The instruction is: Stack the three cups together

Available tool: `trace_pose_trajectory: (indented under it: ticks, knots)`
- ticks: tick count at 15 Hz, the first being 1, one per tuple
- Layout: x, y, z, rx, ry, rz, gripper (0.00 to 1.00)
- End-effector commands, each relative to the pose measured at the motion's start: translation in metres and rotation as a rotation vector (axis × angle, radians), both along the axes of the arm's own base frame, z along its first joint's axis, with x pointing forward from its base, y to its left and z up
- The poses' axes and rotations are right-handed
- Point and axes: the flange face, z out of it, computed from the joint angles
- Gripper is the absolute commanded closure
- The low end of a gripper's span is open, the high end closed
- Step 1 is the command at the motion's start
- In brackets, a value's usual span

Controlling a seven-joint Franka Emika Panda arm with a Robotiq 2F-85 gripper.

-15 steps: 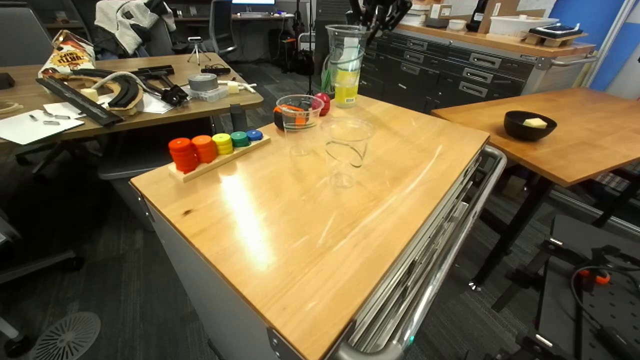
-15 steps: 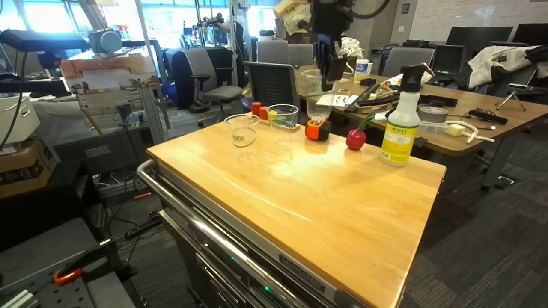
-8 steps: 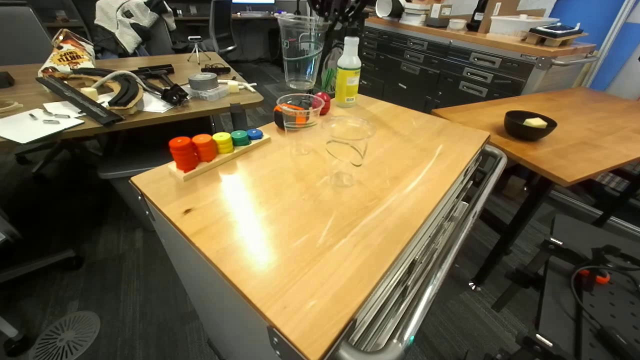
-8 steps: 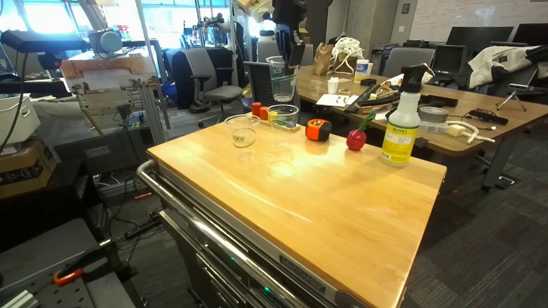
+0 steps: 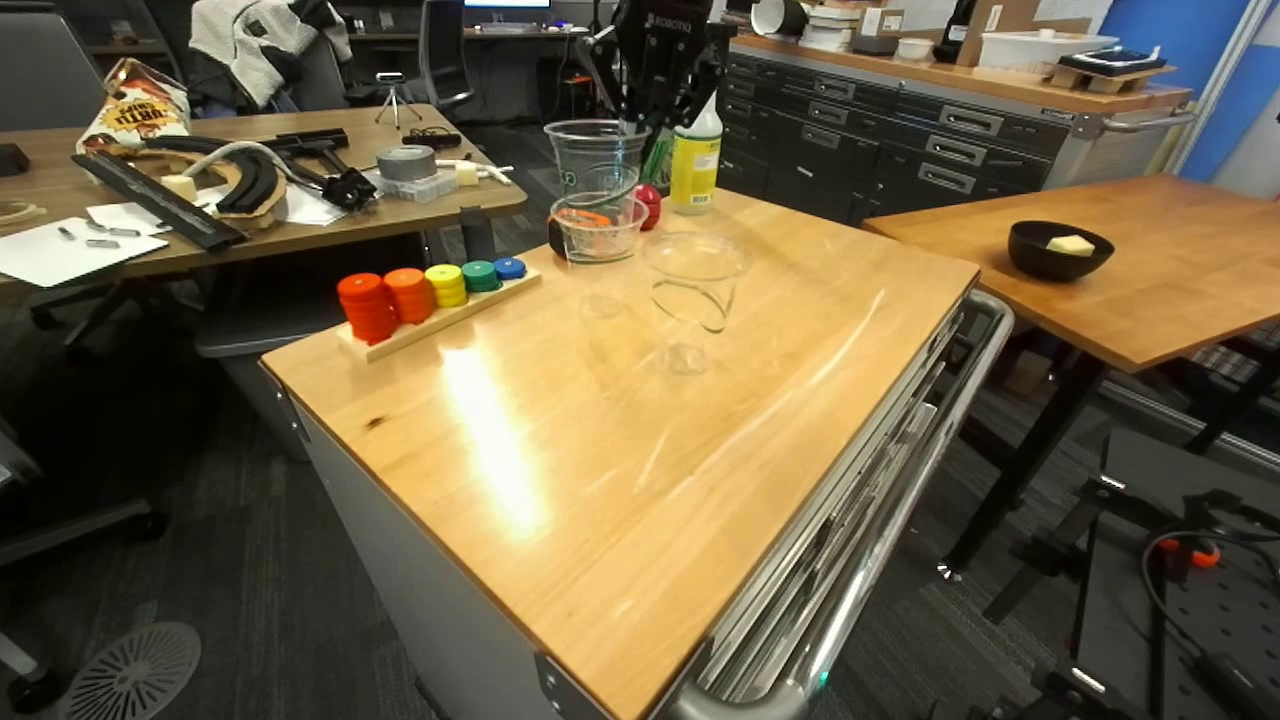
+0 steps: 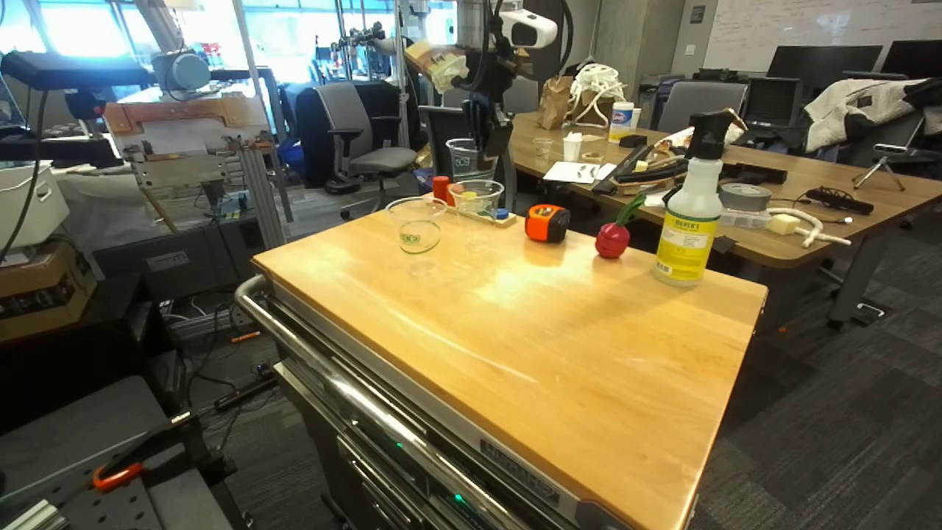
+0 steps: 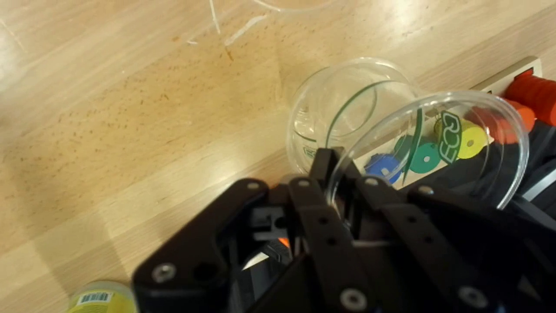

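Black gripper (image 7: 336,167) pinches clear plastic tumbler (image 6: 461,159); lower it centred into matching clear tumbler (image 6: 478,219) near far edge of wooden table (image 6: 581,353)

In an exterior view, bright glass windows (image 6: 291,48), a grey-and-black office chair (image 6: 383,157) and a long brown wood-toned table (image 6: 809,173) lie beyond the pale wood-topped metal cart (image 6: 574,353); dark grey patterned carpet (image 6: 809,412) surrounds it

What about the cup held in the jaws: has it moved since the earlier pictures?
Yes. In an exterior view, the held cup has moved toward the picture's left and down, away from the spray bottle, which it overlapped one second ago.
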Motion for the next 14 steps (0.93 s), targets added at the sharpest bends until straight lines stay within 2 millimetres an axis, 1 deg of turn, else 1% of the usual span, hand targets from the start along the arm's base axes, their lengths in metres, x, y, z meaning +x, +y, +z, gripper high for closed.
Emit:
trace_pose_trajectory:
  ticks: [1,3,4,5,6,7,12,14]
  knots:
    - [0.007,-0.006,-0.006,0.002,0.005,0.025,0.98]
    - [0.007,-0.011,-0.017,0.005,0.021,0.026,0.98]
    - [0.008,-0.013,-0.021,0.018,0.029,0.019,0.95]
    - [0.007,-0.014,-0.024,0.021,0.035,0.020,0.69]
    - [0.007,-0.015,-0.025,0.029,0.039,0.022,0.68]
    - [0.007,-0.016,-0.024,0.033,0.039,0.024,0.62]
    - [0.006,-0.012,-0.010,0.037,0.020,0.058,0.21]
    - [0.006,-0.013,-0.006,0.005,0.005,0.059,0.06]
